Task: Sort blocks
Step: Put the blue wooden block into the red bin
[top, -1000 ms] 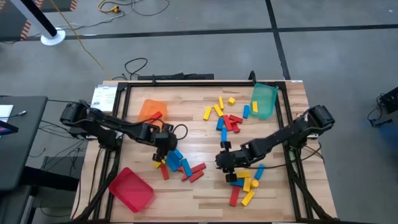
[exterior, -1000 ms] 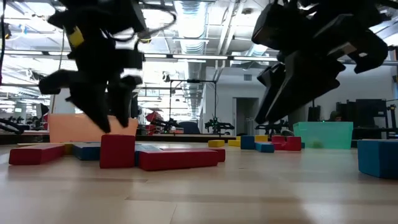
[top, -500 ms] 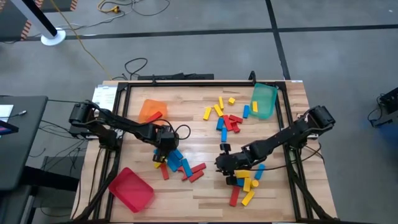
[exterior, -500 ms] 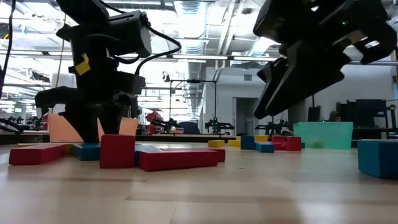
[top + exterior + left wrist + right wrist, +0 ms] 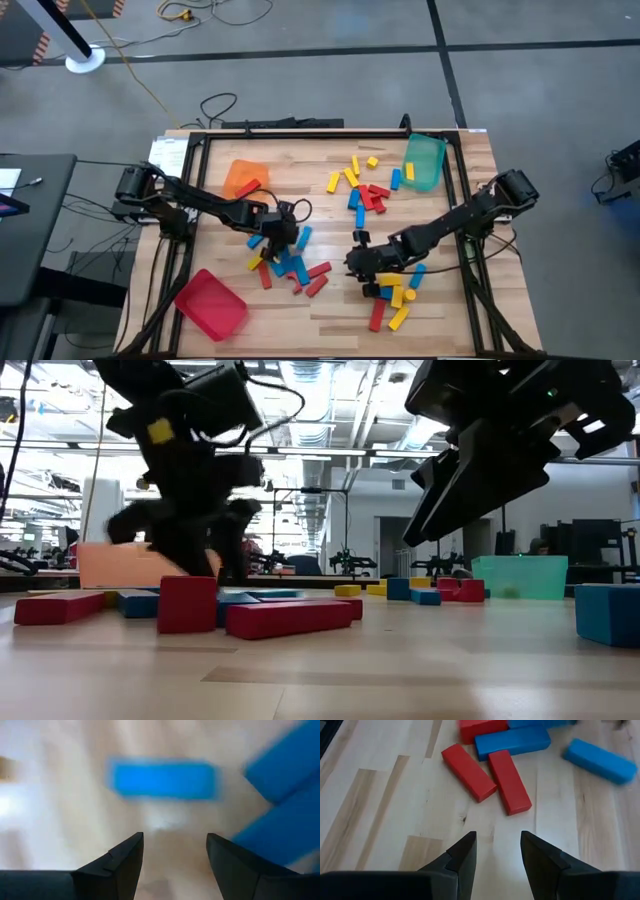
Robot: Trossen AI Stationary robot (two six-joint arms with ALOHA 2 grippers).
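Blocks [image 5: 290, 265] lie scattered mid-table in three loose clusters. Bare wood separates the spread, empty fingers of the right gripper [image 5: 496, 851]. Left gripper [image 5: 283, 232], parted and empty, hovers over a blurred blue bar [image 5: 162, 779].

Bright overhead light; left wrist view blurred.

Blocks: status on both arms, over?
Left pincer open, empty, over blue block. Right pincer open, empty, near red blocks. Nothing blocking.
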